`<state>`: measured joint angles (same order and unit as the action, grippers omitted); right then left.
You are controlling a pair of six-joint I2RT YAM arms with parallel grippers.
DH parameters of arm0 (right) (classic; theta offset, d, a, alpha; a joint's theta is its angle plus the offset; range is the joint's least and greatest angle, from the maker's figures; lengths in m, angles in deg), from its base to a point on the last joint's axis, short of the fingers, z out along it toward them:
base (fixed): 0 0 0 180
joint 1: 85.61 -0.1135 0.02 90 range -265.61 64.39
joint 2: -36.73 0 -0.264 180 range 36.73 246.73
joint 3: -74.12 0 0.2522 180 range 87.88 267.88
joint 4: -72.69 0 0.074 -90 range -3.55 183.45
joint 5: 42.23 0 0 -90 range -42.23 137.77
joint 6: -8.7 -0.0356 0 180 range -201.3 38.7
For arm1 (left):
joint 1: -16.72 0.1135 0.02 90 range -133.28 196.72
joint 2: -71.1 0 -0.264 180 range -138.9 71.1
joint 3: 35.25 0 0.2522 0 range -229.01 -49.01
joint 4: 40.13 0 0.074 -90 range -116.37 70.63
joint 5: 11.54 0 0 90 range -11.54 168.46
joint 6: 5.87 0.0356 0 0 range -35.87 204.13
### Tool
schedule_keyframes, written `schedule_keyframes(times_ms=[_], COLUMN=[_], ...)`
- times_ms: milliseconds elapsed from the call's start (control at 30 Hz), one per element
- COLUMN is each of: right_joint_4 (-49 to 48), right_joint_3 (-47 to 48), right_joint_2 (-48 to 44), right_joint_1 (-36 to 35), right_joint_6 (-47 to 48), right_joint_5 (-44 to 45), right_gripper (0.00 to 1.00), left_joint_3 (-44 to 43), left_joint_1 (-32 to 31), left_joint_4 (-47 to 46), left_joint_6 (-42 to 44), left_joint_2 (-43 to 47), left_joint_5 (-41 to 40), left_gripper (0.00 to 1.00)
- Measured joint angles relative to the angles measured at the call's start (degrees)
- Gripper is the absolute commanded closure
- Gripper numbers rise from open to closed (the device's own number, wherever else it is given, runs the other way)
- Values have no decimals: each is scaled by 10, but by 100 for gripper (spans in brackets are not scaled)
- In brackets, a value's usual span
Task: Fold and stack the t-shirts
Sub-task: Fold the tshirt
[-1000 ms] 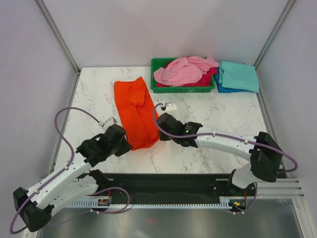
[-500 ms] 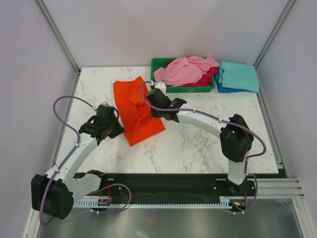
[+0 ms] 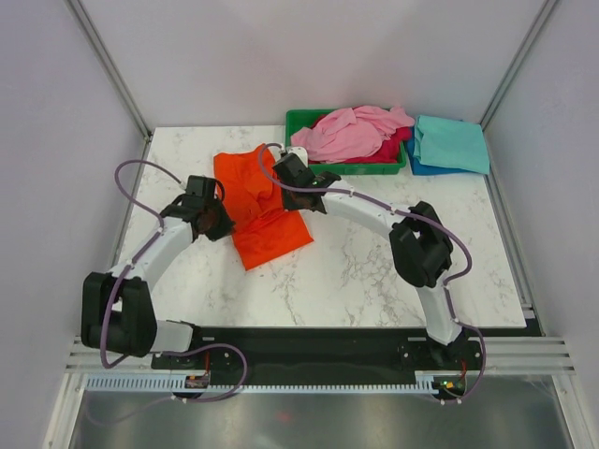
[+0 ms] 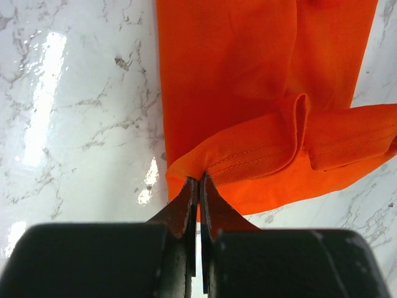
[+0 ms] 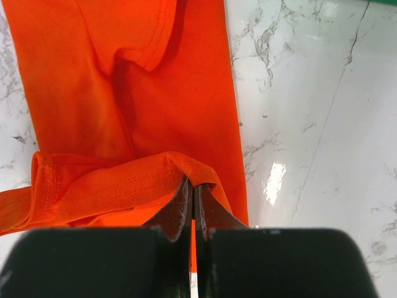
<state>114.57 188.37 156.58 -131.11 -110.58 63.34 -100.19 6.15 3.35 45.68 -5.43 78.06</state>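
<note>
The bright orange t-shirt (image 3: pixel 262 201) lies on the marble table, its lower part doubled back over the upper part. My left gripper (image 3: pixel 215 223) is shut on the hem's left corner; the shirt fills the left wrist view (image 4: pixel 248 93). My right gripper (image 3: pixel 281 178) is shut on the hem's right corner over the shirt (image 5: pixel 124 93). The hem (image 5: pixel 111 183) hangs lifted between the two. A light pink shirt (image 3: pixel 351 133) lies heaped over a magenta one (image 3: pixel 393 145) in the tray. A folded teal shirt (image 3: pixel 451 142) lies on a blue one (image 3: pixel 416 166).
The green plastic tray (image 3: pixel 298 122) stands at the back centre, close behind my right gripper. The teal and blue stack sits to its right at the back right corner. Enclosure walls and posts bound the table on three sides.
Both grippers have carried the orange shirt's bottom hem away from the near side toward the back, folding the shirt over itself. Both arms are stretched further out.
</note>
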Motion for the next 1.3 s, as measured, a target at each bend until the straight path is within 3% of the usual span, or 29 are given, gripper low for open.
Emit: schedule_keyframes(times_ms=[467, 567, 600, 633, 700, 733, 800, 1000, 1133, 1300], right_joint_4=[1, -2, -3, -3, 0, 3, 13, 31, -5, -71], right_joint_3=[58, 74, 79, 84, 100, 115, 153, 274, 169, -43], right_joint_2=[87, 101, 106, 111, 123, 131, 147, 154, 56, -70], right_joint_1=[31, 39, 42, 45, 52, 56, 63, 86, 96, 94], right_joint_6=[14, 17, 17, 16, 20, 25, 28, 43, 45, 36], right_joint_5=[-26, -36, -39, -42, -44, -46, -47, -50, -54, -93], right_gripper=[99, 82, 65, 54, 33, 30, 26, 23, 23, 25], left_joint_3=[-52, -70, -77, -84, -97, -109, -140, -272, -282, -181], left_joint_1=[16, 21, 23, 26, 32, 36, 46, 69, 69, 60], left_joint_4=[-29, -30, -31, -30, -29, -23, -10, 34, 40, 25], left_joint_6=[15, 20, 21, 23, 27, 27, 30, 33, 37, 39], left_joint_2=[-138, -165, -174, -184, -198, -206, -219, -223, -177, -78], left_joint_5=[20, 26, 29, 35, 43, 51, 61, 69, 62, 67], left_gripper=[98, 93, 87, 77, 68, 60, 52, 39, 37, 33])
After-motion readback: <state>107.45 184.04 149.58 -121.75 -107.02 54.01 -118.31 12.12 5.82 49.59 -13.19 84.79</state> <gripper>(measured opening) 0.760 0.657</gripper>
